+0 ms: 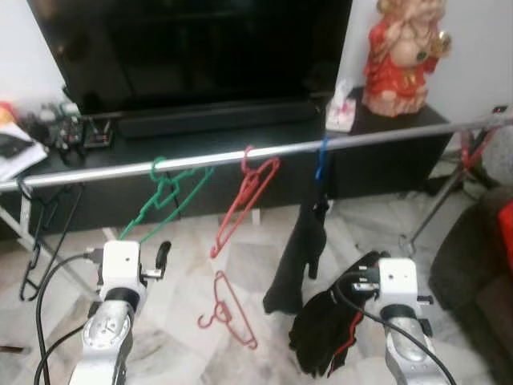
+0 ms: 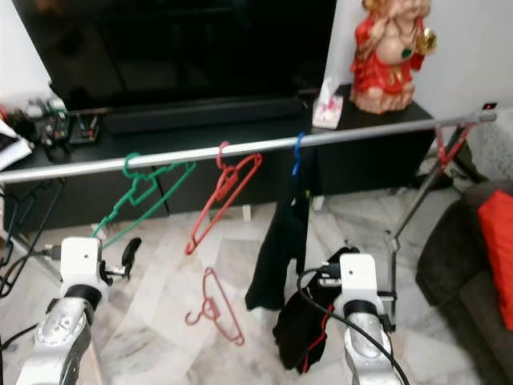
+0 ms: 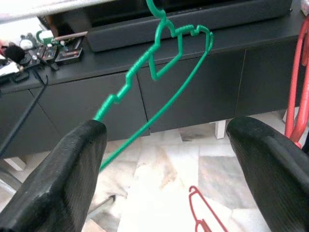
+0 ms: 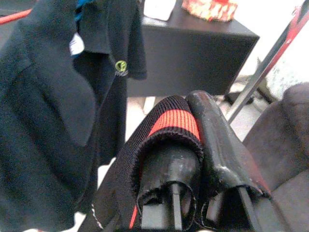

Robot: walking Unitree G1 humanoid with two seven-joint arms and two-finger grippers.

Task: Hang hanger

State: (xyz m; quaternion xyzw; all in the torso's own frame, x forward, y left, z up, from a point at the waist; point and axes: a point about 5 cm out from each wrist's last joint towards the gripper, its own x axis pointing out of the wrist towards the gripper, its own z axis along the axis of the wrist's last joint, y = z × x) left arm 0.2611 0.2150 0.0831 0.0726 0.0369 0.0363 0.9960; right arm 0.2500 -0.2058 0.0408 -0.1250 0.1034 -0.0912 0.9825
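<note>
While the right gripper (image 4: pixel 193 145) has its two black fingers (image 4: pixel 217 145) pressed close together, they pinch a black garment with a red stripe (image 4: pixel 176 121), and the cloth wraps over one finger. That dark bundle (image 1: pixel 325 329) hangs down from the gripper over the floor. The left gripper (image 3: pixel 164 159) has its fingers (image 3: pixel 63 179) spread wide apart and holds nothing. Between them you can see the green hanger (image 3: pixel 164 63).

The green hanger (image 1: pixel 164 196) hangs by its hook on the long silver rail (image 1: pixel 200 160), tilted, with its long side sloping down toward the left arm. Beside it on the rail hangs a red hanger (image 1: pixel 244 200), tilted too. Next along the rail is a blue hook (image 1: pixel 321 160) with a black shirt (image 1: pixel 298 257) hanging from it, just in front of the right gripper. Another red hanger (image 1: pixel 228 313) lies flat on the marble floor (image 1: pixel 184 265), between the two arms.

Behind the rail stands a low black cabinet (image 1: pixel 385 152) with a big dark TV (image 1: pixel 192 48) on it. A red and gold statue (image 1: pixel 403 52) stands at the cabinet's right end, next to a tissue box (image 1: pixel 341 108). A dark sofa (image 1: pixel 477 265) sits at the right side.
</note>
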